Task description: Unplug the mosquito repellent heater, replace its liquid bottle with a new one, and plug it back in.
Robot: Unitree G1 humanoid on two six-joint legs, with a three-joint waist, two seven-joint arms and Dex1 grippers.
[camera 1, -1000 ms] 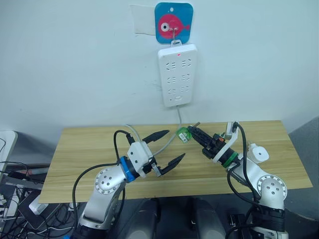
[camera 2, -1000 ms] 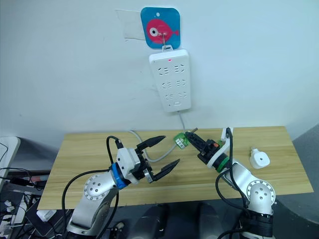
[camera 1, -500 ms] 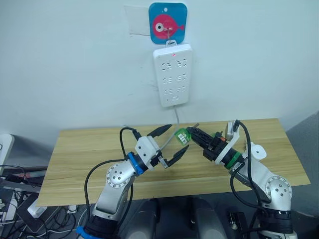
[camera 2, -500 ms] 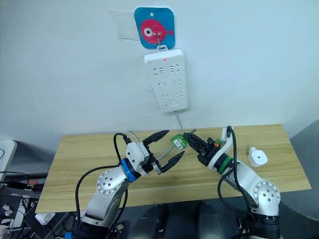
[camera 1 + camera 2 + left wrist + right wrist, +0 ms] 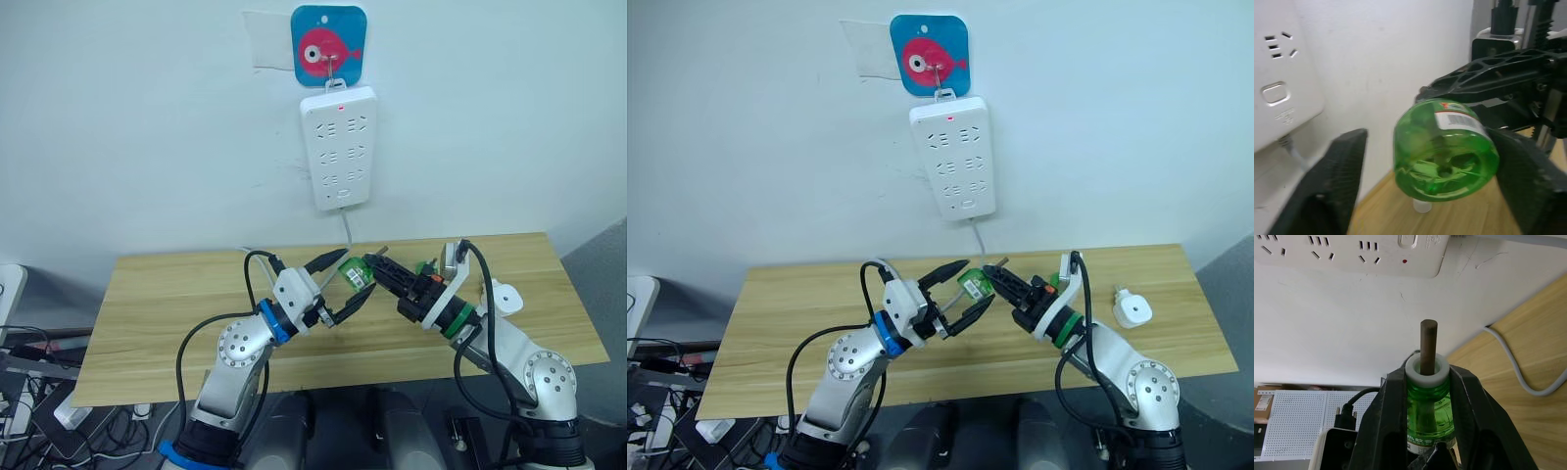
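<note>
Right gripper (image 5: 377, 268) fingers clamp the green translucent plastic liquid bottle (image 5: 357, 271) mid-air over the wooden table (image 5: 157, 294) — left gripper (image 5: 339, 284) fingers spread wide around its base, not touching.

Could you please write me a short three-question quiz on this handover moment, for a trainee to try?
1. True or false: the right gripper is shut on the green bottle.
2. How do the left gripper's fingers stand?
A. clamped on the bottle
B. open on either side of the bottle
C. shut above the table
3. Where is the mosquito repellent heater?

Key:
1. True; its fingers pinch the bottle near the white neck, with the wick showing.
2. B
3. On the wooden table, towards its right end, not plugged into the power strip.
</note>
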